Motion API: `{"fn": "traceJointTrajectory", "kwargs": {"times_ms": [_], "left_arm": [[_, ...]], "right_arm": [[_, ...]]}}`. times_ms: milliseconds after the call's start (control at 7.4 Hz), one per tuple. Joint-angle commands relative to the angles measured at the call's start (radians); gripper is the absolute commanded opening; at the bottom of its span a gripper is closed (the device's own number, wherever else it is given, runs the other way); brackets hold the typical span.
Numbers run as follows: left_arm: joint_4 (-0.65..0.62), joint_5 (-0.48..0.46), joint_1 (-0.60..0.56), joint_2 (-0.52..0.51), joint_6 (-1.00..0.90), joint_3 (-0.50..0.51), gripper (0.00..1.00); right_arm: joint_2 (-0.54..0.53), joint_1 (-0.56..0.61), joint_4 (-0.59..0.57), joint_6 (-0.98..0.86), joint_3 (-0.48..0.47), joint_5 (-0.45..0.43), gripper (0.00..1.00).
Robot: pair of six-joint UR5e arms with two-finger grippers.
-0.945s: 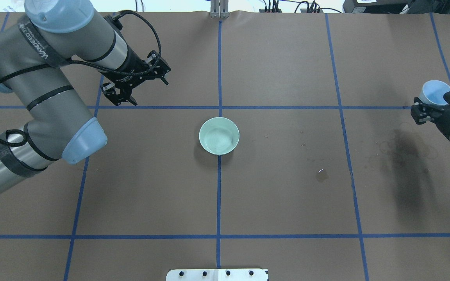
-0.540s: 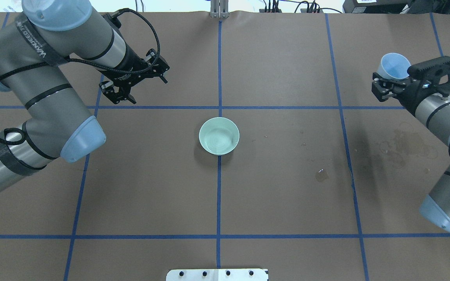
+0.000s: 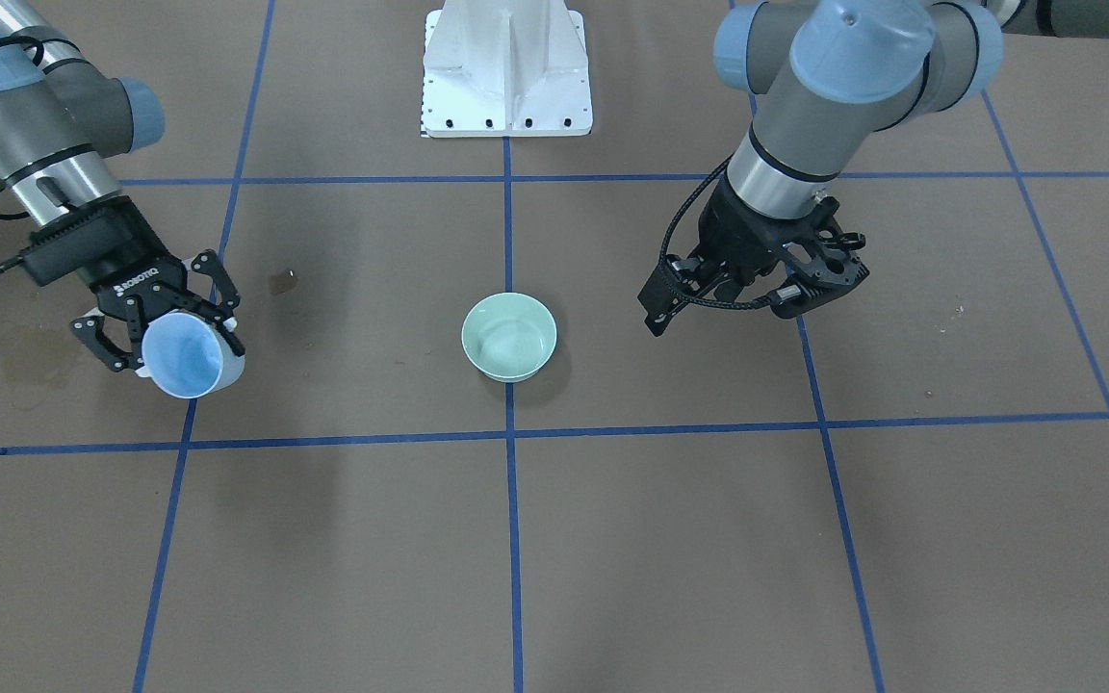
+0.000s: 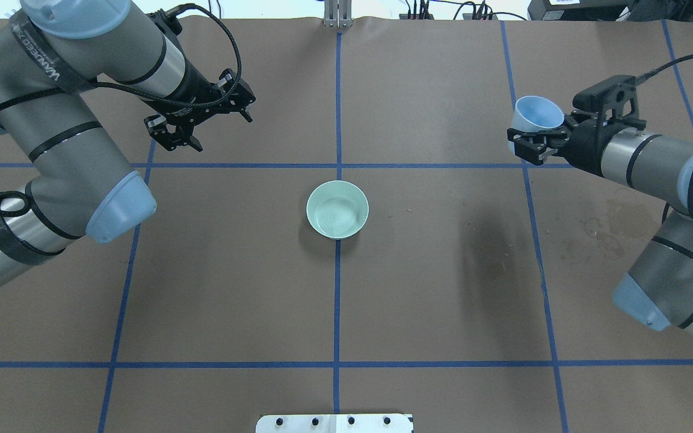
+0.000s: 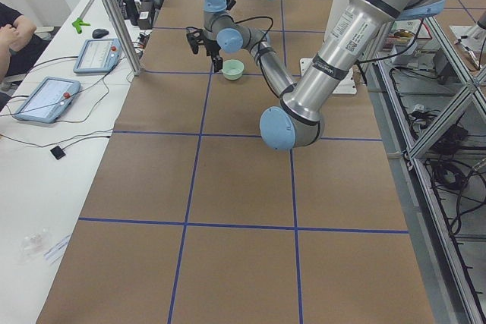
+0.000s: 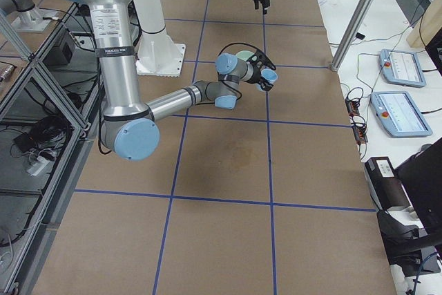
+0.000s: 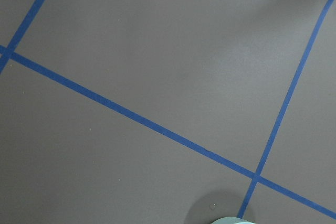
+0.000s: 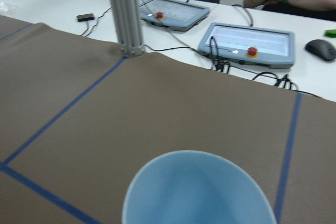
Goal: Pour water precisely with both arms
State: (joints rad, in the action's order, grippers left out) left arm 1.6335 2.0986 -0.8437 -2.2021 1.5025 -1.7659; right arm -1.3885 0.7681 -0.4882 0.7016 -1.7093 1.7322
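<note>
Right gripper [image 4: 528,146], upper right of overhead view: fingers clenched on light blue cup [image 4: 539,114], cup tilted, held above table [image 4: 431,300]. Left gripper [image 4: 205,127], upper left: fingers spread, grasping nothing. Green bowl [image 4: 337,210] at frame centre, on blue tape line [image 4: 337,300]; no water shows inside. Water in cup: cannot tell.
</note>
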Motion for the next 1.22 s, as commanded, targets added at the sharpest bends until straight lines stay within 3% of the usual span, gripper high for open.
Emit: {"fn": "traceJointTrajectory", "kwargs": {"times_ms": [0,540,945,1080], "left_arm": [[-0.006,0.01,-0.037,0.028,-0.118,-0.003,1.0],[-0.001,0.006,-0.087,0.285,-0.561,-0.079,1.0],[0.0,0.008,-0.086,0.311,-0.567,-0.086,1.0],[0.0,0.009,-0.086,0.311,-0.567,-0.084,1.0]], "right_arm": [[0.124,-0.032,-0.059,-0.016,0.025,0.101,0.0],[0.215,-0.111,-0.225,-0.083,0.013,0.106,0.0],[0.261,-0.174,-0.349,-0.169,0.016,0.106,0.0],[0.296,-0.184,-0.447,-0.224,0.016,0.106,0.0]]}}
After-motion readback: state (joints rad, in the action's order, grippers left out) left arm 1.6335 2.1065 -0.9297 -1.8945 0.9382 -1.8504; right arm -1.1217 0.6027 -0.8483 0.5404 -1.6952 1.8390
